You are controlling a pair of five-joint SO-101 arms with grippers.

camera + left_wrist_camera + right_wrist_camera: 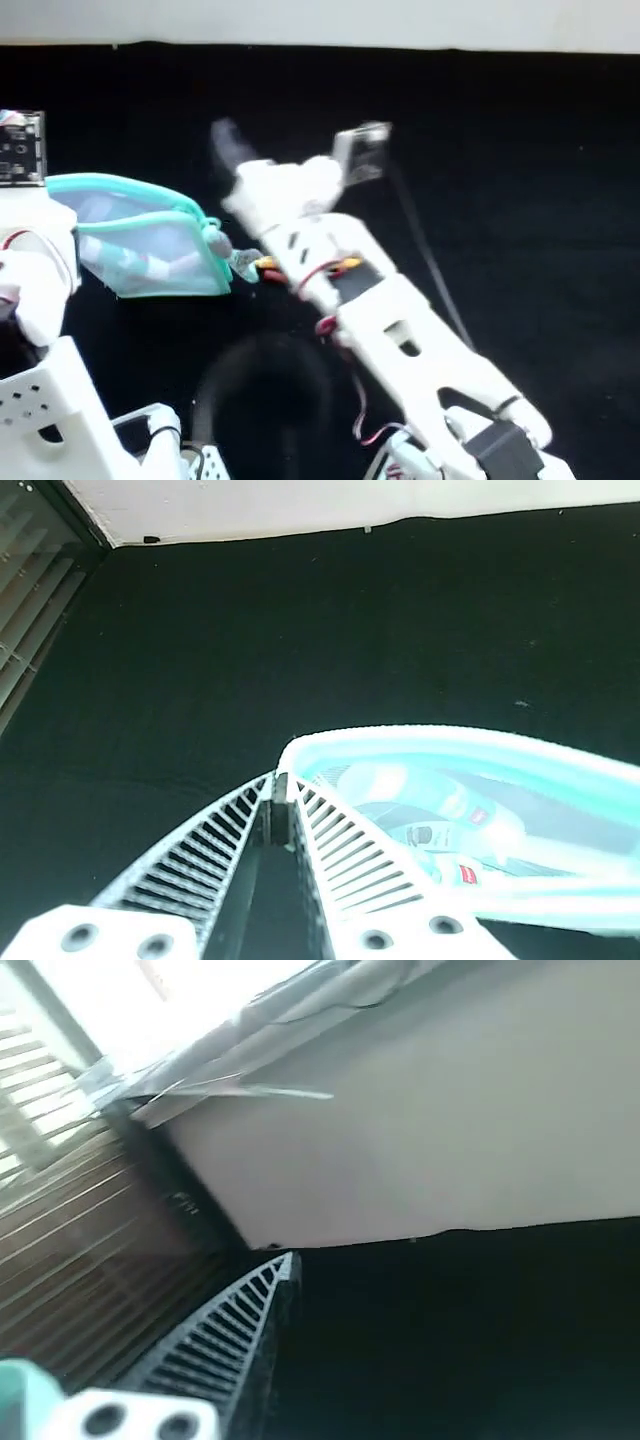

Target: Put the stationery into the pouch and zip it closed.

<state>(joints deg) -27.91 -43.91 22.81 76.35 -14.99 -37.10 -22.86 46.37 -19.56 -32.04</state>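
Left gripper [278, 798]: ribbed white plastic jaws, closed on the pouch rim.
Pouch [160, 255]: near the tabletop's left edge; soft, translucent, teal-bordered.
Stationery [420, 790]: rounded tubes lying inside the pouch; loading appears unfinished.
Remaining: more loading, then zipping, since the mouth looks open.
Right gripper [232, 148]: over mid-tabletop, beyond the pouch; jaw state cannot be told.
Tabletop [500, 150]: matte black cloth.
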